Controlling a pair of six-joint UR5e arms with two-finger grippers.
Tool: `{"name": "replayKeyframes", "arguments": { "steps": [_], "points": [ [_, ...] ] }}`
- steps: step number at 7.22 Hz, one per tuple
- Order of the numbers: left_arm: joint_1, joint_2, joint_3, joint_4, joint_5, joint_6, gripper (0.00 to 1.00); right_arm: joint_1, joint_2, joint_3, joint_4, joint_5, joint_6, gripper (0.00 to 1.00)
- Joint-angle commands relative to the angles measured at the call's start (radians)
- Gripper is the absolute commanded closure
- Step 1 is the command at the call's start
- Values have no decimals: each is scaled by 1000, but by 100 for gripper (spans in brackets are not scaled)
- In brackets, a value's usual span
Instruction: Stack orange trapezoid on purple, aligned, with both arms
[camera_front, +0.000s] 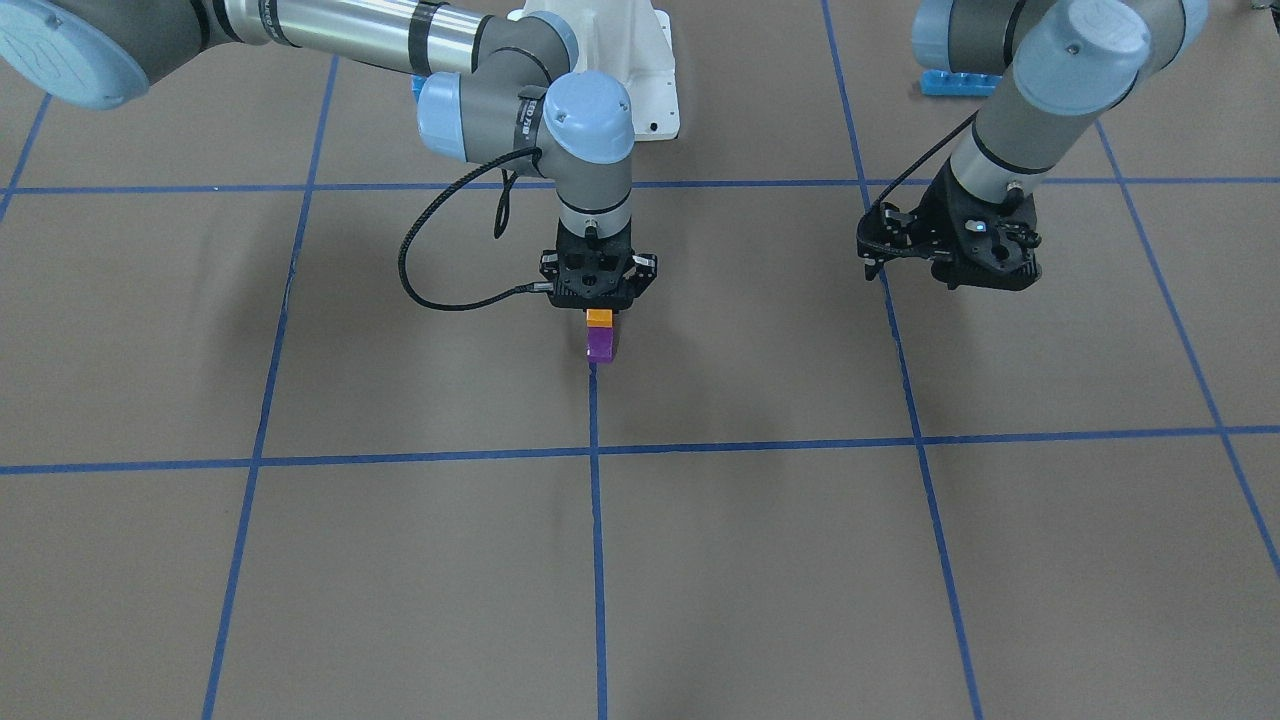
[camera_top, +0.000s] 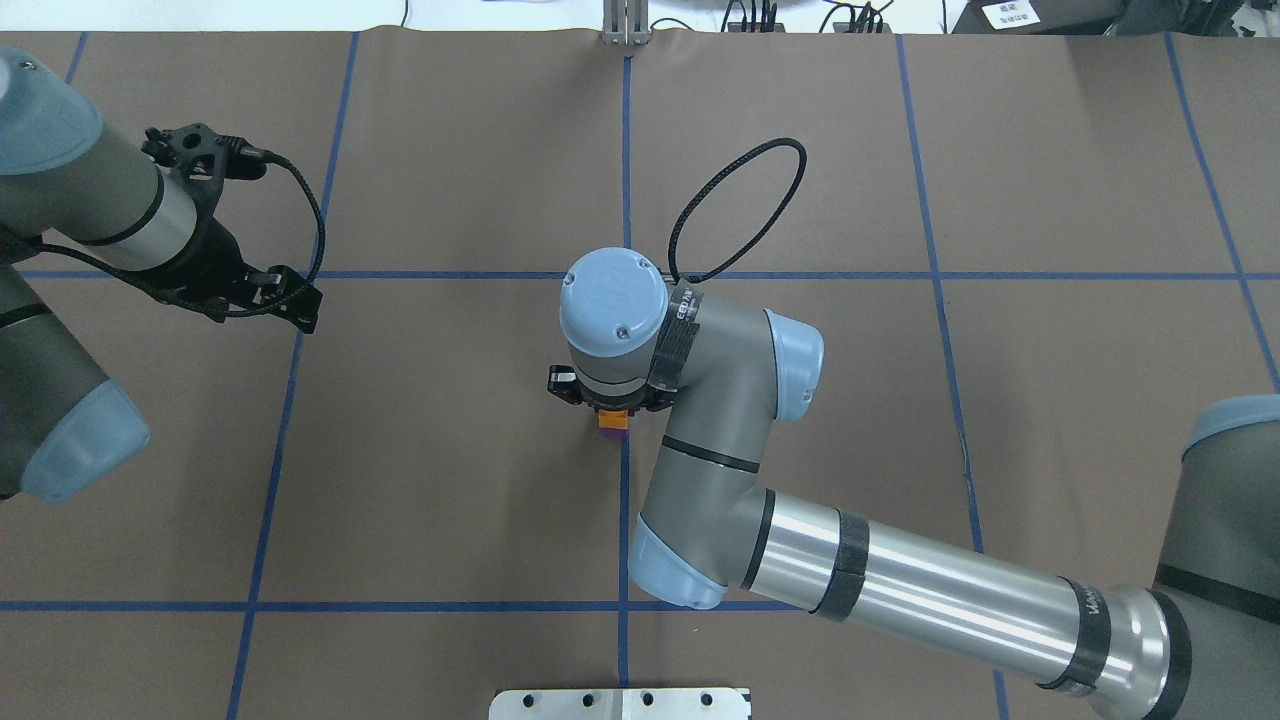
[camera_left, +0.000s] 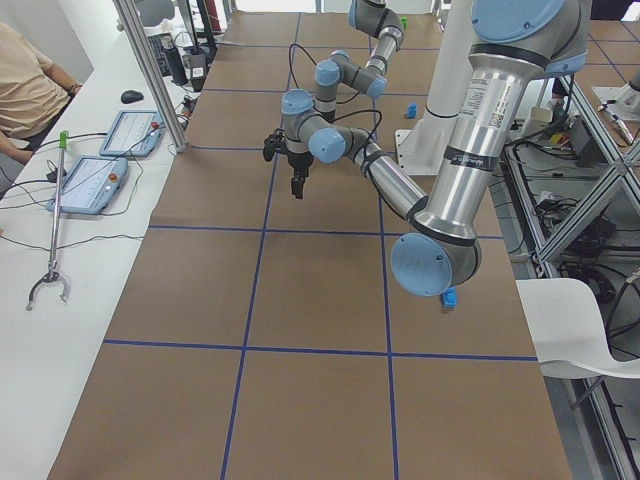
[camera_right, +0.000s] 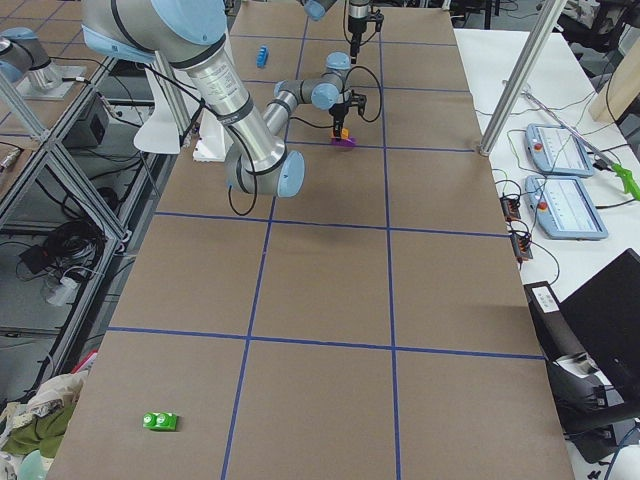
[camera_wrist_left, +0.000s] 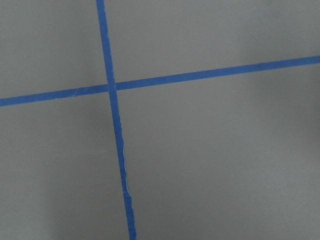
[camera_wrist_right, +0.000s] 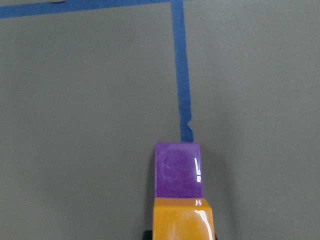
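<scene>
The orange trapezoid (camera_front: 599, 317) sits on top of the purple block (camera_front: 601, 344), which rests on the brown table at a blue tape line. My right gripper (camera_front: 601, 312) points straight down and is shut on the orange trapezoid. In the right wrist view the orange trapezoid (camera_wrist_right: 182, 220) lies in line with the purple block (camera_wrist_right: 178, 170), their edges matching. In the overhead view my right wrist hides most of the stack; only a bit of orange (camera_top: 612, 420) and purple shows. My left gripper (camera_front: 985, 280) hangs apart to the side, open and empty, and also shows in the overhead view (camera_top: 300, 310).
A long blue brick (camera_front: 958, 83) lies near my left arm's base and a small blue block (camera_front: 416, 86) behind my right arm. A green block (camera_right: 160, 421) lies far off at the table's right end. The white robot base (camera_front: 640, 60) stands at the back.
</scene>
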Motion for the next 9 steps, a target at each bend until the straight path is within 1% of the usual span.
{"name": "replayKeyframes", "arguments": {
  "steps": [1, 2, 6, 7, 8, 9],
  "points": [
    [0, 1, 0, 0, 0, 1, 0, 0, -2, -1, 0, 0, 0, 76],
    [0, 1, 0, 0, 0, 1, 0, 0, -2, -1, 0, -2, 2, 1],
    [0, 1, 1, 0, 0, 1, 0, 12, 18, 11, -1, 3, -6, 0],
    [0, 1, 0, 0, 0, 1, 0, 18, 20, 25, -9, 8, -6, 0],
    [0, 1, 0, 0, 2, 1, 0, 29, 15, 58, -15, 17, -6, 0],
    [-3, 6, -14, 0, 2, 4, 0, 49, -5, 94, -20, 47, -5, 0]
  ]
}}
